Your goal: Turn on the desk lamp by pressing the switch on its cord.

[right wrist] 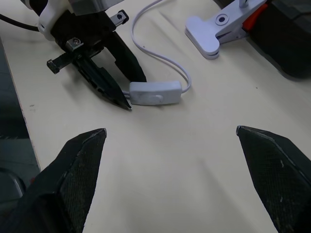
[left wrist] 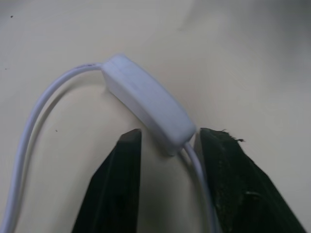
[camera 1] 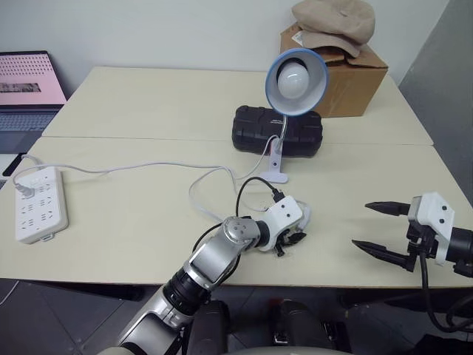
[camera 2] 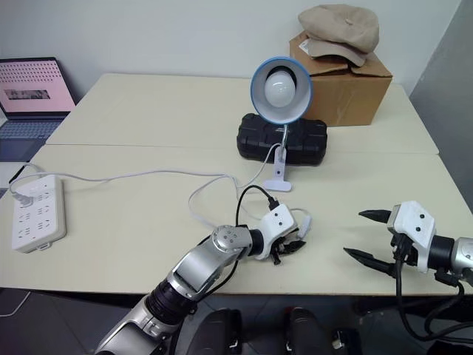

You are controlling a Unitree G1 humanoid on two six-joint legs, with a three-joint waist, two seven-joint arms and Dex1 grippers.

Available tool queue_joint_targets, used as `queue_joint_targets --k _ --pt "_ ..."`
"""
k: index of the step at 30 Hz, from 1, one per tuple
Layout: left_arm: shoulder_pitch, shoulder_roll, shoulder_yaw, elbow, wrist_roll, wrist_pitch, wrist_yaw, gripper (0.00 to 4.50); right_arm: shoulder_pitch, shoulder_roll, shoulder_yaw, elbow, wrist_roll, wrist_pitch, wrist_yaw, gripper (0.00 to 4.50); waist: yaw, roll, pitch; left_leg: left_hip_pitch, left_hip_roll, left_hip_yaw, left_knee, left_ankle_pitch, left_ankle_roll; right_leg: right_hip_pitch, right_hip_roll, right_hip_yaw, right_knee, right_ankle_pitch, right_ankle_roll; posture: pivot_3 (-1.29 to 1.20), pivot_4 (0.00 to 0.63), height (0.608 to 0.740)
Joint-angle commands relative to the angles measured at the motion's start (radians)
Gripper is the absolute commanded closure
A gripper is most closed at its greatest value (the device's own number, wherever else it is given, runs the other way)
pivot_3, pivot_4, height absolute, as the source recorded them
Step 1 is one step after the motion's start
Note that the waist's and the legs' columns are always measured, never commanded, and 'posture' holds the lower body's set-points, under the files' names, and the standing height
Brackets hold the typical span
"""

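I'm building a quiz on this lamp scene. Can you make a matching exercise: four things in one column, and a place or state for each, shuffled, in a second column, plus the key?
Things:
1. switch
2. hat
3. power strip
4. right gripper

Places or states:
A. on the cardboard box
B. open, holding nothing
C. at the table's left edge
D. one end between the left gripper's fingertips

Pairs: 1-D, 2-A, 3-C, 4-B
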Motion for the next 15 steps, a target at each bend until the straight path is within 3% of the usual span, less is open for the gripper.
queue_joint_targets --k 1,3,11,15 --pt "-0.003 0.021 0.034 -0.035 -0.004 -0.013 -0.015 3.71 -0.020 -0.001 0.003 -0.028 0.002 0.002 -0.013 0.00 0.000 0.000 0.000 0.000 0.000 0.000 0.000 0.000 0.000 0.000 0.000 0.000 0.000 0.000 0.000 0.00 0.150 0.740" --pt "-0.001 0.040 0.047 -0.036 -0.004 -0.021 -0.024 4.09 -0.024 0.000 0.009 -0.031 0.003 0.003 -0.016 0.00 0.000 0.000 0.000 0.000 0.000 0.000 0.000 0.000 0.000 0.000 0.000 0.000 0.000 0.000 0.000 0.00 0.150 0.740" --pt "0.011 0.150 0.134 -0.073 -0.045 -0.067 -0.102 4.10 -0.052 -0.001 0.034 -0.045 0.013 0.018 -0.030 0.00 -0.002 0.000 0.000 0.000 0.001 0.000 0.000 0.000 0.000 0.000 0.000 0.000 0.000 0.000 0.000 0.00 0.150 0.740" --pt "0.023 0.307 0.264 -0.109 -0.177 -0.191 -0.332 4.10 -0.133 -0.016 0.082 -0.084 0.050 0.076 -0.039 0.00 -0.011 0.000 0.000 0.000 0.001 0.001 0.000 0.000 0.000 -0.001 0.000 0.000 0.000 0.000 0.000 0.00 0.150 0.740"
